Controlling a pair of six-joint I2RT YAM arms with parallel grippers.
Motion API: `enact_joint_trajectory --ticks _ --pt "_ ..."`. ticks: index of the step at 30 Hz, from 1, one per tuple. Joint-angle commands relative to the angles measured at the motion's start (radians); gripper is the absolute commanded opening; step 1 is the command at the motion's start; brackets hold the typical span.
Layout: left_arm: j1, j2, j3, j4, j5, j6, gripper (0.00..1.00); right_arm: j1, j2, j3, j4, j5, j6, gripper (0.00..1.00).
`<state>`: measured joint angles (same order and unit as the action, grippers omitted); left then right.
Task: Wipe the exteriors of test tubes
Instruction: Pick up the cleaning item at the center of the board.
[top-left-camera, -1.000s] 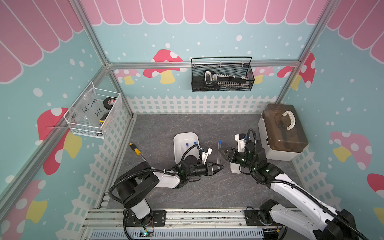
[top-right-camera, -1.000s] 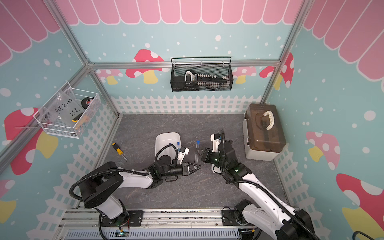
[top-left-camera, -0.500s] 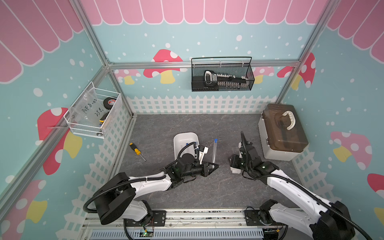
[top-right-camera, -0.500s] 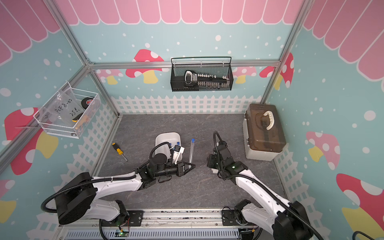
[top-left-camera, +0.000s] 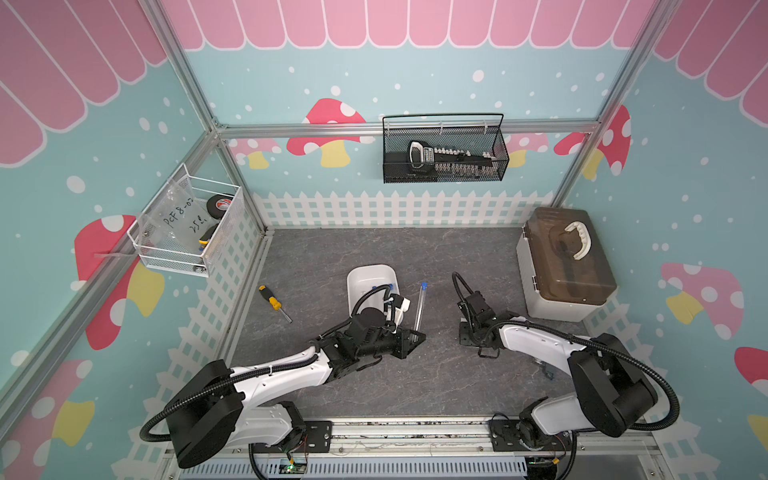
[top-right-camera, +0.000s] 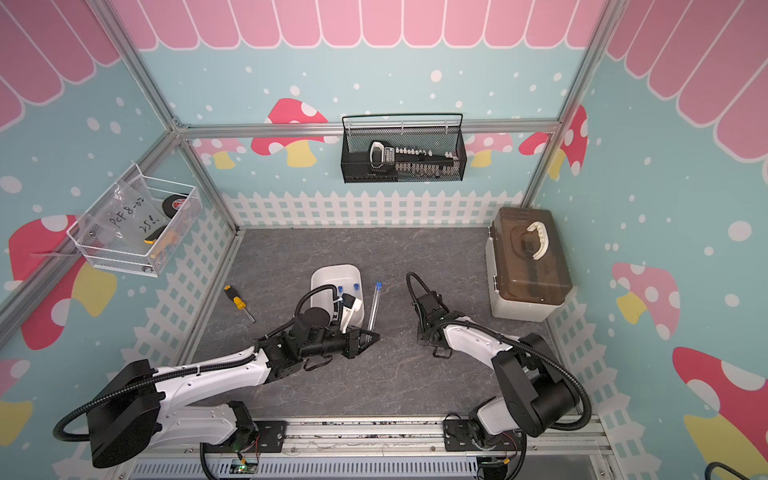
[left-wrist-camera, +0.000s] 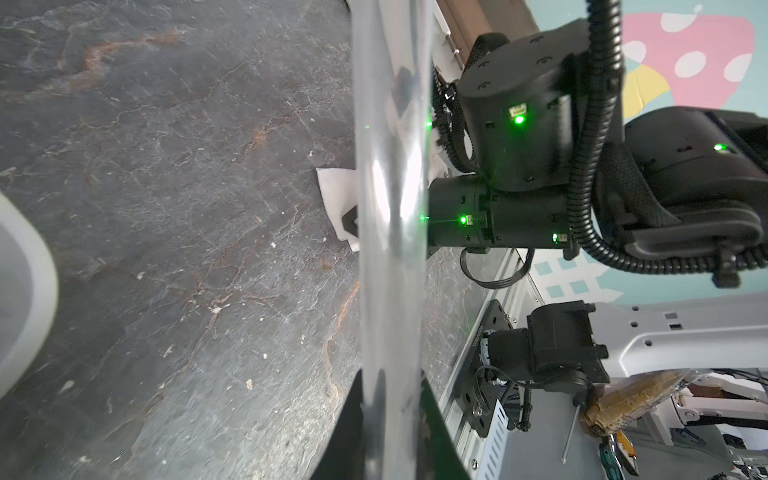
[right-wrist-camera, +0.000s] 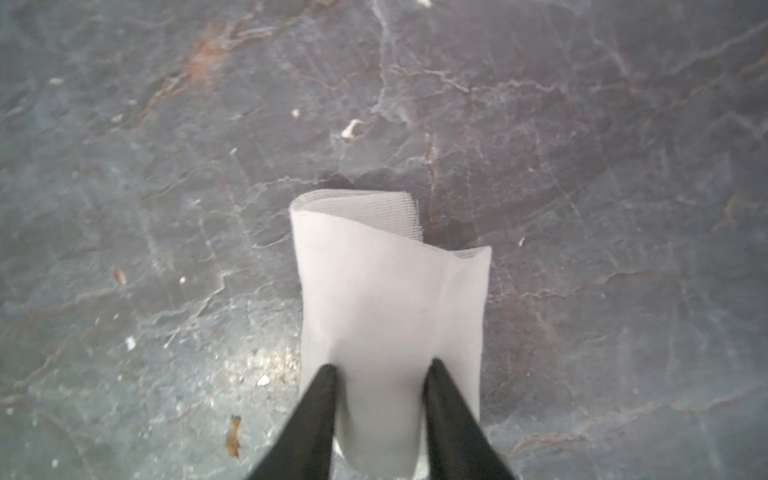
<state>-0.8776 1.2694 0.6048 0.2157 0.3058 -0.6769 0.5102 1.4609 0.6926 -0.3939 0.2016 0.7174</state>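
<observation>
Jaws of the left gripper (top-left-camera: 412, 336) are standing almost closed on the lower end of one test tube (top-left-camera: 419, 307). This tube is pointing away from the robot base, just beside the white tray (top-left-camera: 365, 272), with its blue cap (top-left-camera: 424, 286) at the far end. In the left wrist view the clear tube wall (left-wrist-camera: 390, 208) is running across the frame between the dark fingers. Further tubes are lying in the tray, where two blue caps (top-right-camera: 340, 288) are showing in a top view; the left arm is hiding the rest.

The right gripper (right-wrist-camera: 380, 368) is pointing down at the grey table (right-wrist-camera: 166, 166). Its fingertips (right-wrist-camera: 326, 374) are standing partly closed, pressing both sides of a folded white cloth (right-wrist-camera: 386, 291), which is bowing up between them. A yellow-and-black screwdriver (top-left-camera: 272, 301) is lying well apart from the tray.
</observation>
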Motion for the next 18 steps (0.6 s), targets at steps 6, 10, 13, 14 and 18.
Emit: enact_joint_trajectory --ticks 6,10,13,14,18 --pt "-0.003 -0.012 0.002 -0.031 -0.016 0.023 0.04 -0.002 -0.163 0.021 0.000 -0.036 -0.007 0.11" --pt "-0.003 0.001 0.009 -0.026 -0.013 0.025 0.04 -0.002 -0.358 0.045 0.037 -0.160 -0.016 0.13" --pt "-0.003 0.015 0.022 -0.021 -0.010 0.029 0.04 -0.002 -0.438 0.062 0.090 -0.274 -0.010 0.14" --pt "-0.003 0.021 0.028 -0.019 -0.007 0.030 0.04 -0.002 -0.452 0.064 0.120 -0.320 -0.005 0.15" --pt "-0.004 0.040 0.047 -0.006 0.008 0.025 0.04 0.003 -0.458 0.061 0.240 -0.449 0.042 0.15"
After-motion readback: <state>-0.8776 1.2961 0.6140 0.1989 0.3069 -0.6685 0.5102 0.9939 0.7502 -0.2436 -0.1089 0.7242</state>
